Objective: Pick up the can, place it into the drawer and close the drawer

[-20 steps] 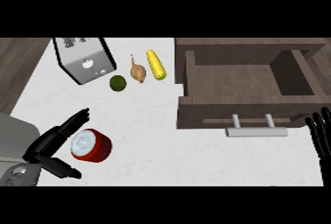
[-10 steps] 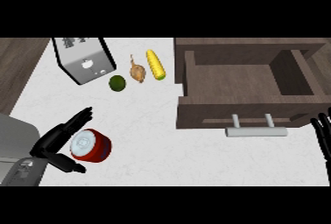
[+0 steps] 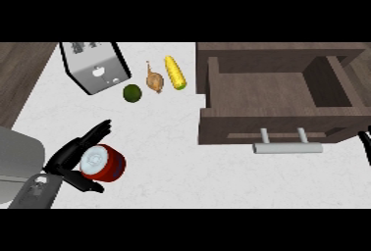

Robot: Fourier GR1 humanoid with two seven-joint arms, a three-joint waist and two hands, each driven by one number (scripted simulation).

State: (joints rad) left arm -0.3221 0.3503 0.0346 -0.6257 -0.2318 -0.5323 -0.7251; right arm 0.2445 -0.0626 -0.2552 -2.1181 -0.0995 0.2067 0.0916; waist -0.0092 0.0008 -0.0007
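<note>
1. Can, red with a pale end, sits on the counter at lower left, well apart from the open drawer.
2. The left hand flanks it, fingers straight along one side, thumb below, not closed.
3. The right hand barely shows at the right edge; whether it is open cannot be told.
4. The can is probably light, rigid and smooth, so a grasp round its curved wall suits best.

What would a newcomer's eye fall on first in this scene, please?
The red can at lower left stands out most against the white counter, with the black left hand set along its left side. Next comes the big brown drawer at upper right, standing open, its silver handle on the near front.
</note>
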